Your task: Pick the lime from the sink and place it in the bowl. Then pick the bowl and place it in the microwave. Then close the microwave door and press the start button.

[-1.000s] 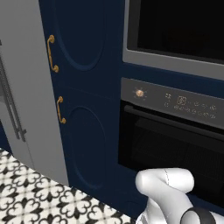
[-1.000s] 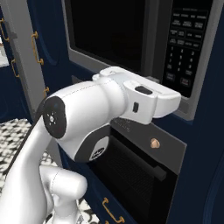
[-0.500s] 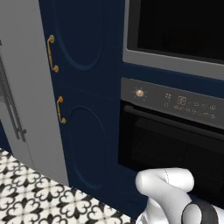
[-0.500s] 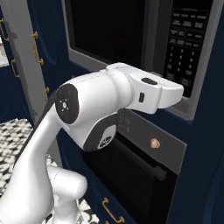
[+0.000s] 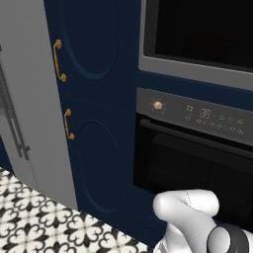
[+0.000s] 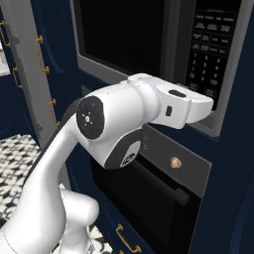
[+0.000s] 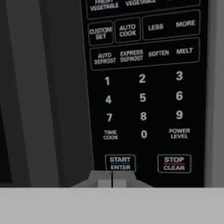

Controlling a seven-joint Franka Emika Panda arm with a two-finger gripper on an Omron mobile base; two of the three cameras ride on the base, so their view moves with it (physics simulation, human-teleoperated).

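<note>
One microwave [image 6: 149,44] with one door [image 6: 124,39] and one keypad [image 7: 144,87] carrying ten digit keys. One oven [image 5: 197,158] below, with two brass knobs [image 5: 157,105]. Two navy cabinet doors on the left, two brass handles [image 5: 59,60]. One grey fridge [image 5: 24,99].

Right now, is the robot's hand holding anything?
No. The hand is shut with nothing between its fingers, its tips just under the START button on the microwave keypad.

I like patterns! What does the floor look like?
Black-and-white flower-patterned floor tiles, best in the left base view.
</note>
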